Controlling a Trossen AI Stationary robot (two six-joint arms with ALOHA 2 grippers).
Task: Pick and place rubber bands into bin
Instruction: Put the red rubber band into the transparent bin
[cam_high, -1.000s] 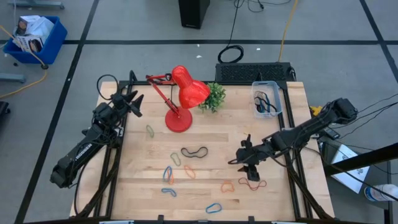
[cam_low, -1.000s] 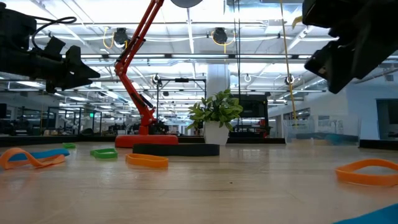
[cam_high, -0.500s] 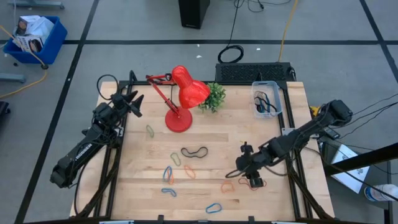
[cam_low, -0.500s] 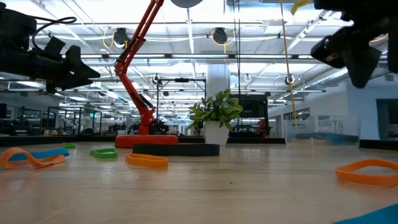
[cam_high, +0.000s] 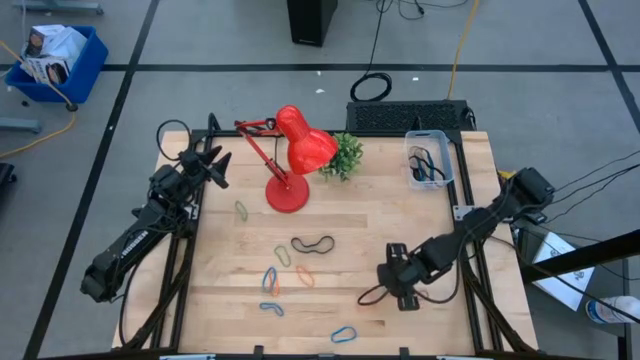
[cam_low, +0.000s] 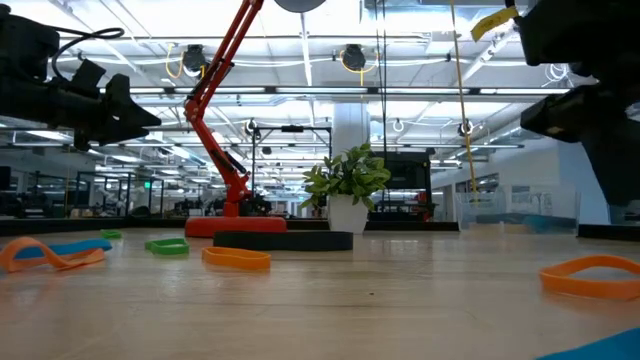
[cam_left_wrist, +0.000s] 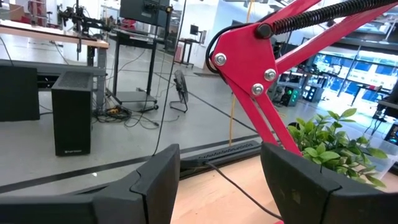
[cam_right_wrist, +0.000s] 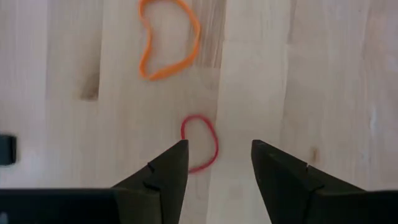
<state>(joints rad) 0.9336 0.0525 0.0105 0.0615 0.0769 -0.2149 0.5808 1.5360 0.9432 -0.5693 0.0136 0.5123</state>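
Observation:
Several rubber bands lie flat on the wooden table: a green one (cam_high: 241, 210), a black one (cam_high: 313, 243), orange (cam_high: 304, 275) and blue ones (cam_high: 272, 309) toward the near edge. The clear bin (cam_high: 428, 160) stands at the far right with dark bands in it. My right gripper (cam_high: 392, 283) points down over the near right part, open; in its wrist view (cam_right_wrist: 217, 152) a small red band (cam_right_wrist: 215, 144) lies just ahead of the fingertips and an orange band (cam_right_wrist: 198, 31) farther on. My left gripper (cam_high: 215, 165) waits open at the far left, above the table.
A red desk lamp (cam_high: 290, 170) and a small potted plant (cam_high: 345, 155) stand at the far middle of the table. A blue crate (cam_high: 55, 60) sits on the floor beyond the far left. The low view shows an orange band (cam_low: 590, 275) near the camera.
My right gripper has gone toward the table's near edge and down, tipping until it points at the table over the red and orange bands. The bands have not moved.

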